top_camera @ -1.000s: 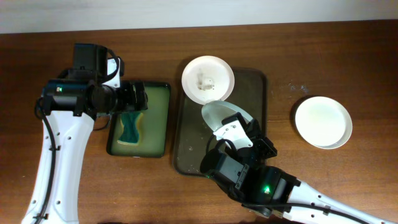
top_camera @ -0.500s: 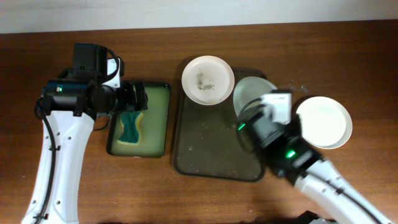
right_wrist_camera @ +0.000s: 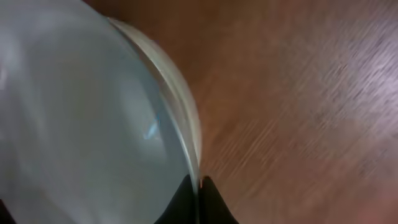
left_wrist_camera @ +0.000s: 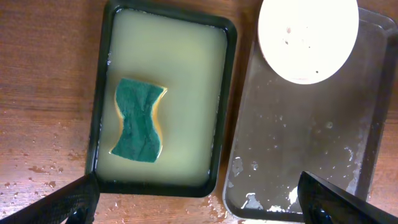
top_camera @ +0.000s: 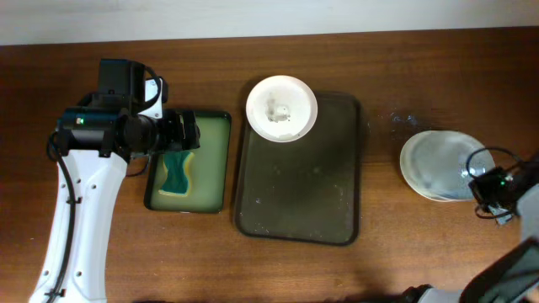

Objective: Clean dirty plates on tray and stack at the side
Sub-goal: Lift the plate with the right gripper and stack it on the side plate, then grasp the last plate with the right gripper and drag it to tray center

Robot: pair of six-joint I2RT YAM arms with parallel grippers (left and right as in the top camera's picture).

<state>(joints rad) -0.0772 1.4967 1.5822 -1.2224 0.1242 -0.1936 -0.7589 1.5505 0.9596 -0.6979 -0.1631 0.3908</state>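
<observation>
Right gripper (right_wrist_camera: 199, 200) holds a plate at the side stack; one soiled plate is on the brown tray.

Right jaws are pinched tight on the rim of the held plate (top_camera: 442, 158), which lies over the side plate (top_camera: 405, 172) on the table (top_camera: 379, 252), well right of the brown tray (top_camera: 299, 185); contact between the two plates cannot be determined. The soiled plate (top_camera: 281, 108), with small smears at its centre, sits at the brown tray's far left corner and overhangs the rim. The brown tray's floor is wet with droplets. The left gripper (left_wrist_camera: 199, 202) hangs over the green tray (left_wrist_camera: 224, 93), jaws spread wide and empty, above the teal sponge (left_wrist_camera: 138, 121) in pale liquid.
</observation>
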